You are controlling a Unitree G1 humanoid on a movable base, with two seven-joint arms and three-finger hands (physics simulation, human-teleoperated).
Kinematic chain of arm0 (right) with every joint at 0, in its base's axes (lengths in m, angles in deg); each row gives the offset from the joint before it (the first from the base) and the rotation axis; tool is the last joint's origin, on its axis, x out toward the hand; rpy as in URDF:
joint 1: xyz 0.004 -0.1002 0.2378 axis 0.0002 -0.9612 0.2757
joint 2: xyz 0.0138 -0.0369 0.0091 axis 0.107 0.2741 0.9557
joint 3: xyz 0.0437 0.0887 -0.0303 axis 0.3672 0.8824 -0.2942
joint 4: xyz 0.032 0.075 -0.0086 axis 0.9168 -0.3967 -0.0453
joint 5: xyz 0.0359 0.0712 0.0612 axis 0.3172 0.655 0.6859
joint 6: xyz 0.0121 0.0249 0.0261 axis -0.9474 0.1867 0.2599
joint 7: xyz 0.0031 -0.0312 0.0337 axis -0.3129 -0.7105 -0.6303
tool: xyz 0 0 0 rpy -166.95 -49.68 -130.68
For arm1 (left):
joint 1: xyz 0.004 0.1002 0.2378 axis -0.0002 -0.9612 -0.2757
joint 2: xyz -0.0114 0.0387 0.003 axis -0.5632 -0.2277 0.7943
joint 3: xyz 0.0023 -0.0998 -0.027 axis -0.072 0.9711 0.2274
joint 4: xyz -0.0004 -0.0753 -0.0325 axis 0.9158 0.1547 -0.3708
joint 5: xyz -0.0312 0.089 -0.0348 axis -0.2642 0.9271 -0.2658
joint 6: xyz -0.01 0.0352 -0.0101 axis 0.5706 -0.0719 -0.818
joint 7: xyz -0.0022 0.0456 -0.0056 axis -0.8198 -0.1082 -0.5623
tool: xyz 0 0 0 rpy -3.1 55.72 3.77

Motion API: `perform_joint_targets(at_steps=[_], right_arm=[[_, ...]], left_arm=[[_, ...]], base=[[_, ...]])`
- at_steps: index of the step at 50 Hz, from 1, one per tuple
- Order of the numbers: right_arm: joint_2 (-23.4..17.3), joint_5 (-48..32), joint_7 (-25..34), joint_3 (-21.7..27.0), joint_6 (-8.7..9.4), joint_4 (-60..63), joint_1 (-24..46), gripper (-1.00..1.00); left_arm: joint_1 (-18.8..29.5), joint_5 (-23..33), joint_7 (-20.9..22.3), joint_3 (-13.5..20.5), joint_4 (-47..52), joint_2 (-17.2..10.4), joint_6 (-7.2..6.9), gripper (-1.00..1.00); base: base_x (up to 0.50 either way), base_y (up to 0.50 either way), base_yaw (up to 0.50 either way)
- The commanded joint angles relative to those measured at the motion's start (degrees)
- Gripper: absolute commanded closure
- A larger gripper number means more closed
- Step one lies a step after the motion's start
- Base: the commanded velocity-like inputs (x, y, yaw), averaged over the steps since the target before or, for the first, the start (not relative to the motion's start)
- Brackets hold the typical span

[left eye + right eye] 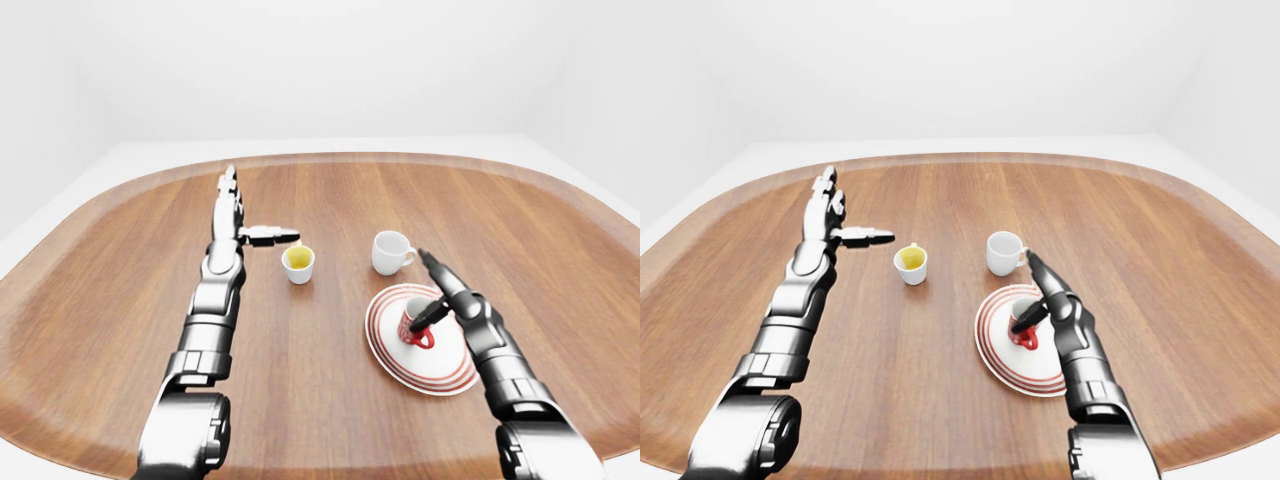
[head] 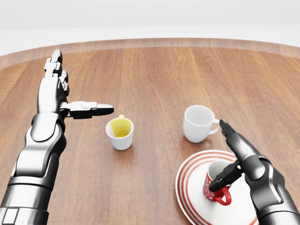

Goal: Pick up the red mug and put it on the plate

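Observation:
The red mug [image 2: 214, 183] stands upright on the white plate with red rings [image 2: 190, 199] at the bottom right of the head view, its handle toward the bottom. My right hand [image 2: 228, 157] is open beside the mug on its right. Its thumb [image 2: 224, 177] rests at the mug's rim, and its fingers [image 2: 232, 136] stretch straight toward the top, past the plate's edge. My left hand [image 2: 70, 96] is open and empty over the table at the left, fingers straight and thumb pointing right.
A white mug [image 2: 197, 123] stands just above the plate, close to my right fingertips. A small white cup with a yellow inside [image 2: 120, 132] stands in the middle, right of my left thumb. All sit on a rectangular wooden table [image 2: 154, 75].

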Motion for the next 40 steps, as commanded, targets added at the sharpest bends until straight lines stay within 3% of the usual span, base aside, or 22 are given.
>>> perform_joint_targets(at_steps=[1, 18, 40], right_arm=[[-0.2, -0.8, 4.3, 1.0, 0.00, 10.3, -1.7, -1.00], [-2.9, -1.8, 17.3, 5.0, 0.00, 35.4, 2.0, -1.00], [-7.1, 0.6, 23.0, 7.2, 0.00, 51.1, 9.1, -1.00]], left_arm=[[0.8, 0.2, 0.2, 0.0, 1.8, -0.2, 0.00, -1.00], [1.4, 0.3, 0.6, 0.4, 14.5, -1.3, 0.00, -1.00], [3.5, 1.6, 0.5, 0.2, 28.0, -1.1, 0.00, -1.00]], base=[[0.00, 0.00, 0.00], [0.00, 0.00, 0.00], [0.00, 0.00, 0.00]])
